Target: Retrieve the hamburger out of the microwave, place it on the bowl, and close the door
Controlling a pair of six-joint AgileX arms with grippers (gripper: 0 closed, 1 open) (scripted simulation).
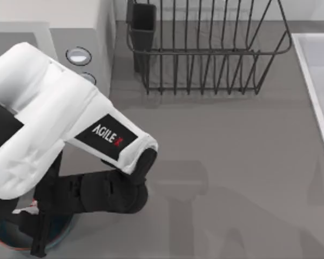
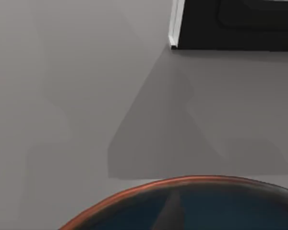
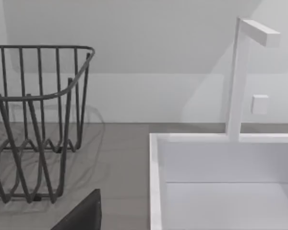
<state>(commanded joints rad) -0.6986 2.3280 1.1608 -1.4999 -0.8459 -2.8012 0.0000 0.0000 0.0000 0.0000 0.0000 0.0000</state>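
My left arm reaches down toward the table's front left corner, and its black gripper (image 1: pixel 39 237) hangs over the blue-teal bowl (image 1: pixel 5 237). The bowl's reddish-brown rim (image 2: pixel 182 182) curves close below the left wrist camera. A small pale and reddish lump (image 1: pixel 28 207) peeks out beside the gripper's body; I cannot tell if it is the hamburger. The white microwave (image 1: pixel 70 16) stands at the back left, with two round buttons on its grey panel (image 1: pixel 78 55). The dark inside of its open door, with a white edge (image 2: pixel 175 24), faces the bowl. The door is hidden by my left arm only in the top view.
A black wire dish rack (image 1: pixel 205 48) with a dark cup holder (image 1: pixel 143 27) stands at the back middle. A white sink (image 1: pixel 316 81) with a white faucet (image 3: pixel 240 76) runs along the right side. Bare grey counter (image 1: pixel 232 178) lies between them.
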